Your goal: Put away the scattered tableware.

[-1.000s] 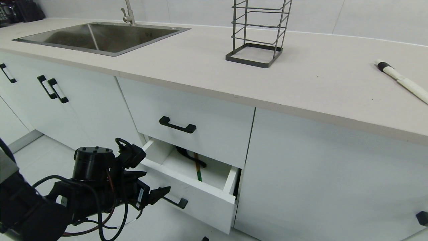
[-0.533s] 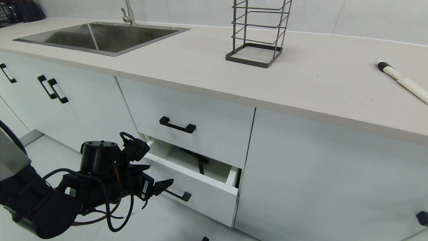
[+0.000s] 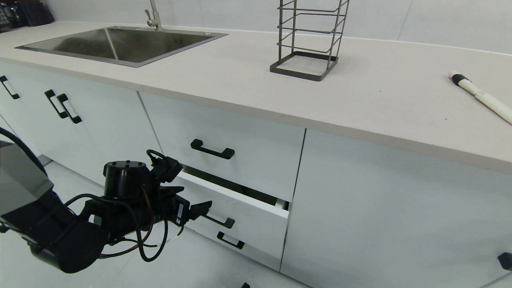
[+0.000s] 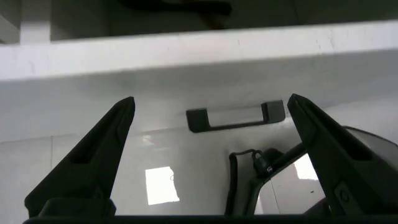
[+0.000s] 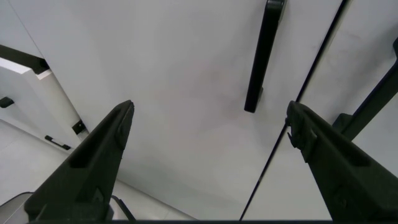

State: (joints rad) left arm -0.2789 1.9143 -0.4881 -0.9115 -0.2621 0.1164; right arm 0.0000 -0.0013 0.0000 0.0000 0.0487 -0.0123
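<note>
Presently, bench [image 3: 248, 88] above a drawer [image 3: 248, 208] standing only a slit ajar; left tool [image 4: 211, 102], jaws spread wide and empty, at the drawer front; right tool [image 5: 210, 107] likewise agape, facing a cabinet door [image 5: 186, 74]; one white-handled utensil [image 3: 482, 97] lies on the bench's right end, not yet stowed.

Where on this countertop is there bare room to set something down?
Widest bare patch: between the wire rack and the white utensil at the right end of the countertop. Another lies between the sink and the rack, and the front strip along the edge is bare. Crowded: the left end effector at the handle of the slightly open drawer.
</note>
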